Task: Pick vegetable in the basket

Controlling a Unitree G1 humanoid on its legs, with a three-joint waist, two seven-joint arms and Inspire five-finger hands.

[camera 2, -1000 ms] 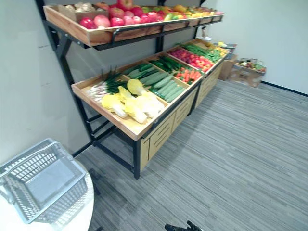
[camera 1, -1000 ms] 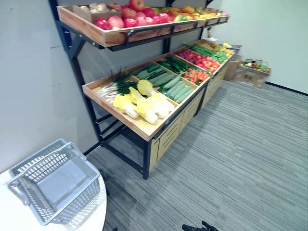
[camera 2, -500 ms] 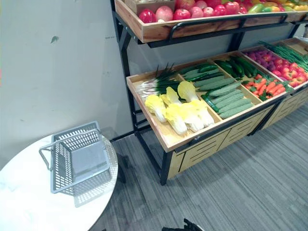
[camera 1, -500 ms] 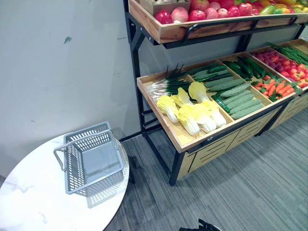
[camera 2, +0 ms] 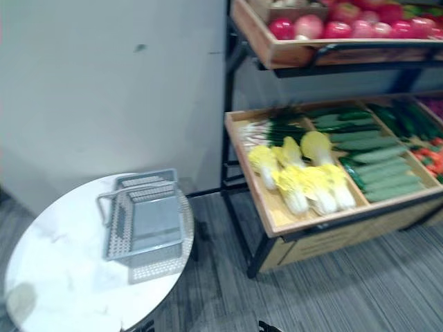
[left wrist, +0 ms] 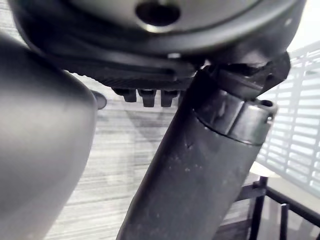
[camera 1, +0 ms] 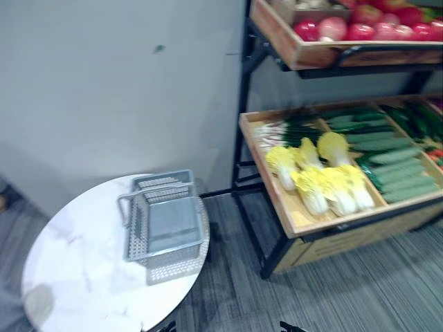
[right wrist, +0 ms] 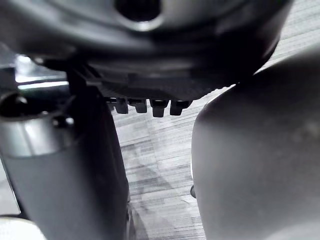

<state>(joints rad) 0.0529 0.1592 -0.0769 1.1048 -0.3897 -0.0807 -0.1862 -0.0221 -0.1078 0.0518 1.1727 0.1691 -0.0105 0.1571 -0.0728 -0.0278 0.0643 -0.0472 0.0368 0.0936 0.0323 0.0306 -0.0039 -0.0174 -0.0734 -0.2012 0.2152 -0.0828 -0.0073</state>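
An empty grey plastic basket (camera 1: pixel 166 221) with its handle folded stands on a round white marble table (camera 1: pixel 76 263) at the lower left. To its right, a wooden shelf tray (camera 1: pixel 291 214) holds yellow-green cabbages (camera 1: pixel 325 183), green onions (camera 1: pixel 291 128) and cucumbers (camera 1: pixel 401 173). My left hand (left wrist: pixel 150 50) hangs above the striped floor with its fingers (left wrist: pixel 145 96) straight and nothing in it. My right hand (right wrist: pixel 150 65) hangs the same way, fingers (right wrist: pixel 160 106) relaxed, holding nothing. Both hands are far from basket and shelf.
A higher wooden shelf (camera 1: pixel 304 55) carries red apples (camera 1: pixel 360 31). The rack's black metal legs (camera 1: pixel 242 152) stand between table and lower tray. A plain grey wall (camera 1: pixel 118 83) runs behind. Grey striped carpet (camera 1: pixel 346 290) lies in front of the rack.
The camera has swung to the left, so the table and basket now sit nearer the middle and the shelf at the right. Nothing itself moved.
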